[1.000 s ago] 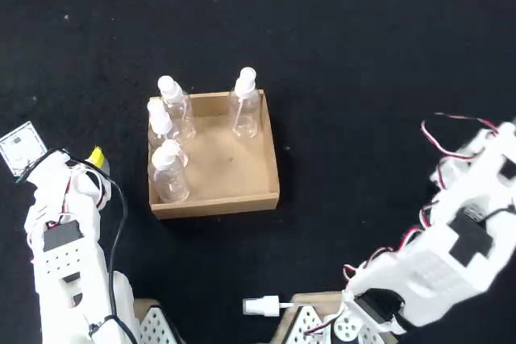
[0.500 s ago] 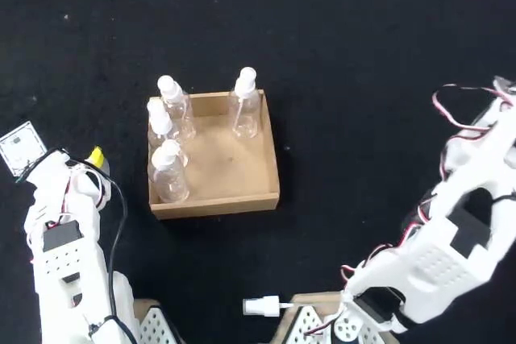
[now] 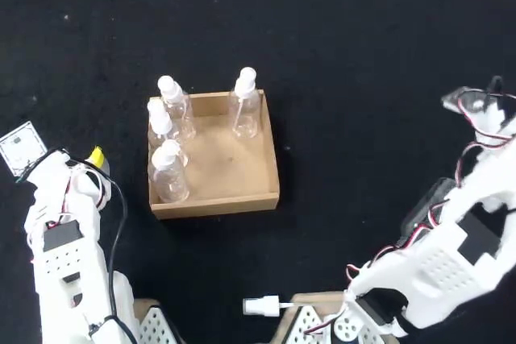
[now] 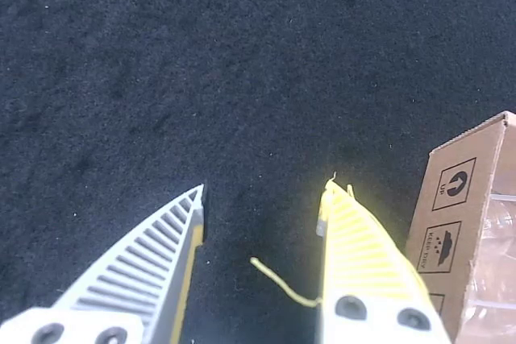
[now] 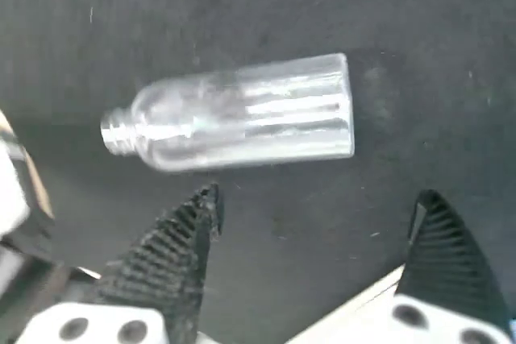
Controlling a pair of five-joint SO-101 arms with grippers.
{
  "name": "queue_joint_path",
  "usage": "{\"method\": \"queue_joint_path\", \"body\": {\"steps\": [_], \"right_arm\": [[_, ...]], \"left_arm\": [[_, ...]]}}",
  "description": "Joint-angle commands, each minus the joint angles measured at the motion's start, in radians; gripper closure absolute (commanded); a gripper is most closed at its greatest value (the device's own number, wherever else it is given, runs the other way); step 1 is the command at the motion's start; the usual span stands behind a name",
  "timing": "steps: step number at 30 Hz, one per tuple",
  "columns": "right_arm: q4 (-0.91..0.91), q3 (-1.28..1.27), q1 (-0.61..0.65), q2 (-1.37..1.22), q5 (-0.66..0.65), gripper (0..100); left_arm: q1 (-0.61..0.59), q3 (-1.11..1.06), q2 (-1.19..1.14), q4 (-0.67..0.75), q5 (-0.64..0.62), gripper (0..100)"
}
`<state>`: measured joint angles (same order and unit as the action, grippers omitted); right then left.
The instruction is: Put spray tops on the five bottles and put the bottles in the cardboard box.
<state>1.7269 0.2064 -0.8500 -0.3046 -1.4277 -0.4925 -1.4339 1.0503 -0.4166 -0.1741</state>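
Bottles (image 3: 169,175) with spray tops, four in all, stand in the cardboard box (image 3: 234,168). A fifth, uncapped bottle (image 5: 234,114) lies on its side on the black surface (image 3: 363,78) just ahead of the right pincer (image 5: 318,195), whose jaws are spread wide. Left pincer (image 4: 262,195) hangs open near the box, and a loose spray top (image 3: 260,306) lies at the surface's near edge.

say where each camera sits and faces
High view: above the table, looking down at the cardboard box; left arm and right arm show.
Left wrist view: on that arm, facing the table past its open left gripper.
Right wrist view: on that arm, facing a capless bottle past its open right gripper.
Shared: high and left wrist views show the box.
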Motion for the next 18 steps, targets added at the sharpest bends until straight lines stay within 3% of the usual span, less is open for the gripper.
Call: {"method": "queue_joint_path", "body": {"steps": [1,6,12,18], "right_arm": [[0.026,0.038,-0.074,0.016,-0.388,67.2],[0.034,0.036,-0.100,0.016,-0.689,67.2],[0.034,-0.025,-0.052,0.039,-0.710,67.2],[0.031,-0.229,-0.034,0.265,-0.795,67.2]], "left_arm": [[-0.007,0.007,0.017,0.023,-0.002,79],[-0.005,0.007,0.017,0.023,-0.002,79],[-0.005,0.007,0.017,0.025,-0.002,79],[-0.005,0.007,0.017,0.025,-0.002,79]]}}
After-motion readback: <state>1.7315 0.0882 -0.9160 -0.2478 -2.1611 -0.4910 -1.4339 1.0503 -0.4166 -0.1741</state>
